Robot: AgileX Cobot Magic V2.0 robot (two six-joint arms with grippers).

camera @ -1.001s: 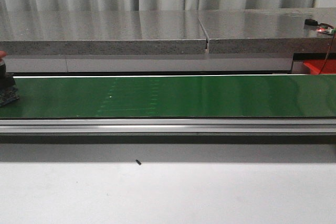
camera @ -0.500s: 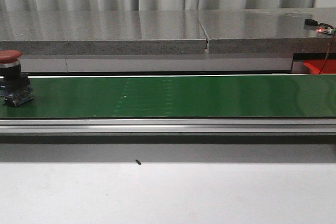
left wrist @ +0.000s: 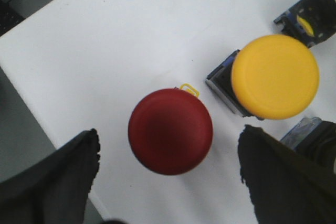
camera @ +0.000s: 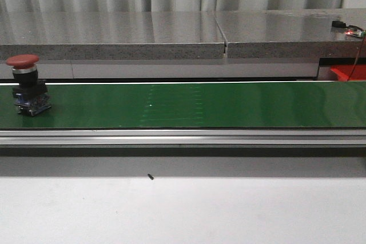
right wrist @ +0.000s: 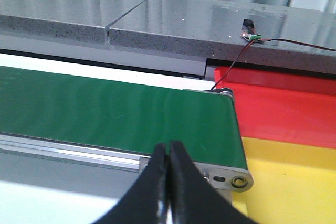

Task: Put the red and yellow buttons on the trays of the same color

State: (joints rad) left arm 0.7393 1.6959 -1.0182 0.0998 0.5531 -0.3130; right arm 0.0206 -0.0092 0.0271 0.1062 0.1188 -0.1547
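Note:
A red button [camera: 26, 84] on a black and blue base stands upright on the green conveyor belt [camera: 229, 104] at the far left. In the left wrist view my left gripper [left wrist: 169, 174] is open above a white surface, with a second red button [left wrist: 170, 131] between its jaws and a yellow button [left wrist: 274, 75] beside it. My right gripper [right wrist: 168, 182] is shut and empty near the belt's end. The red tray [right wrist: 283, 111] and the yellow tray [right wrist: 294, 182] lie just past that end. Neither gripper shows in the front view.
A grey stone ledge [camera: 171, 32] runs behind the belt, with a small wired sensor [camera: 349, 28] at its right. An aluminium rail [camera: 183, 136] edges the belt's front. Another button base [left wrist: 310, 11] lies past the yellow button.
The red button has ridden the belt rightwards, from half out of frame at the left edge to fully in view.

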